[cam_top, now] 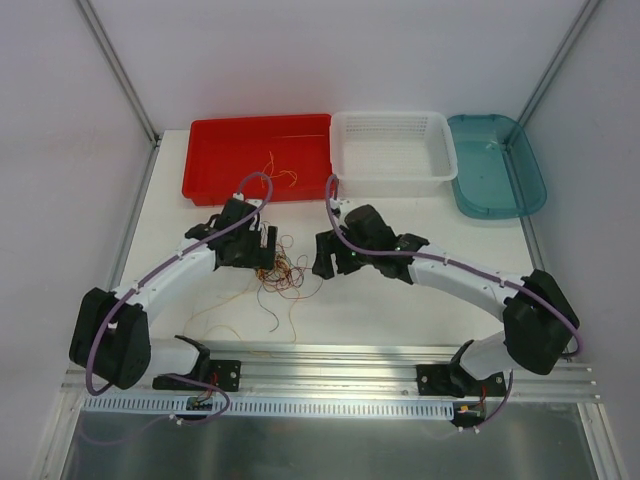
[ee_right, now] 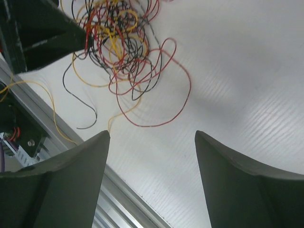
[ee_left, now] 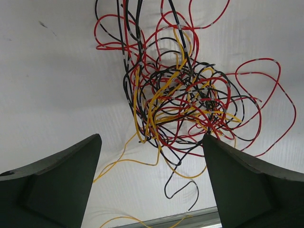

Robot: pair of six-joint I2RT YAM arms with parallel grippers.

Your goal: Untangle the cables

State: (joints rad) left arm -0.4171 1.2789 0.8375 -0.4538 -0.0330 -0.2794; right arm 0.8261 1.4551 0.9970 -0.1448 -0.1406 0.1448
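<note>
Your cables lie as one knotted clump of red, black and yellow strands on the white desk, just left of centre in the top view, between the two claws. Your left claw stands wide with nothing in it. In its wrist view the clump fills the upper middle of the frame beyond the fingertips, and the right-hand fingertip sits at the clump's edge; you cannot tell whether it touches. A yellow strand and a black loop run out of the clump towards the bottom of that frame, and a long red loop bulges towards the right edge. Your right claw is also spread wide and empty above bare desk. The clump sits in the upper left of its wrist view, well clear of its fingers, with the dark finger of the left claw pressed in beside it at the top left corner. The aluminium rail crosses the lower part of the top view, and one yellow strand reaches it. Along the top of the desk you have a red tray with a few thin strands in it, a white basket and a teal tray, all apart from the clump. The purple hoses arch above both wrists, close to the tangle.
</note>
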